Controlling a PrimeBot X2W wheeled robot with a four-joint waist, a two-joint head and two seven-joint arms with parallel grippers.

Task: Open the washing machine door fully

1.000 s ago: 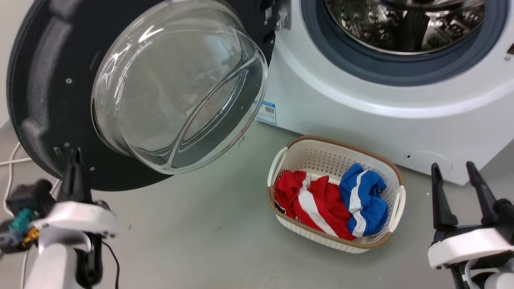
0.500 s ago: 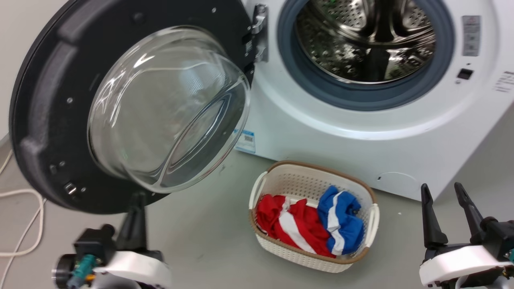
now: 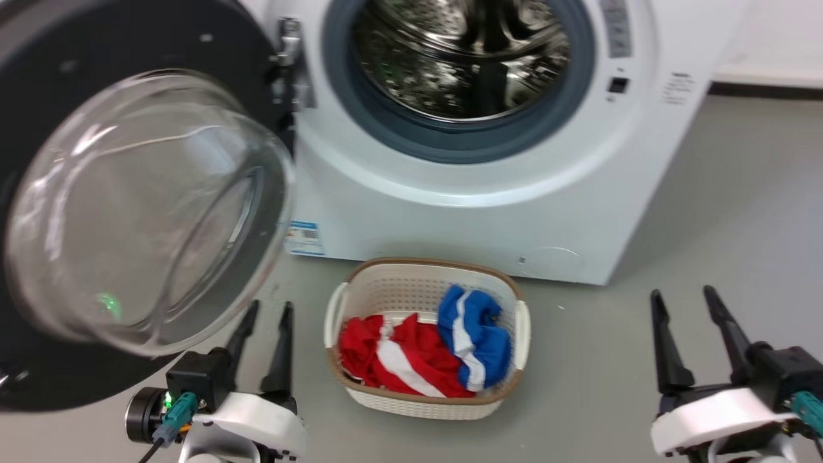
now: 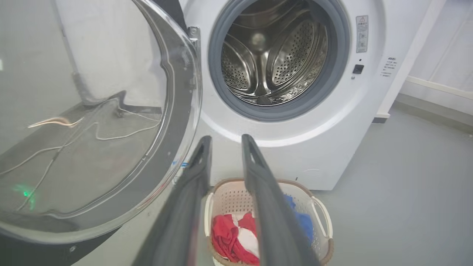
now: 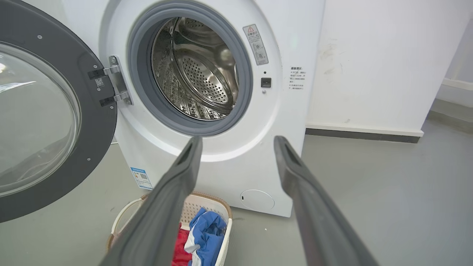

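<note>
The washing machine door (image 3: 128, 38), glossy black with a bulging clear glass bowl (image 3: 141, 212), stands swung wide to the left of the white machine (image 3: 450, 218). It hangs on its metal hinge (image 3: 289, 58). The steel drum opening (image 3: 456, 51) is uncovered. My left gripper (image 3: 270, 307) is open, just below and right of the glass bowl, touching nothing. The left wrist view has the door (image 4: 173, 122) close on the left of that gripper (image 4: 226, 138). My right gripper (image 3: 681, 294) is open and empty over the floor at the right; the right wrist view (image 5: 237, 139) faces the machine and door (image 5: 99, 122).
A white basket (image 3: 337, 308) with red and blue clothes (image 3: 411, 354) sits on the grey floor in front of the machine, between my grippers. Cables (image 4: 111, 135) lie on the floor behind the door. A white wall (image 5: 369, 74) stands right of the machine.
The head camera has swung right, shifting the whole picture left. My left gripper has come away from the door's lower rim and now sits under the glass bowl, near the basket.
</note>
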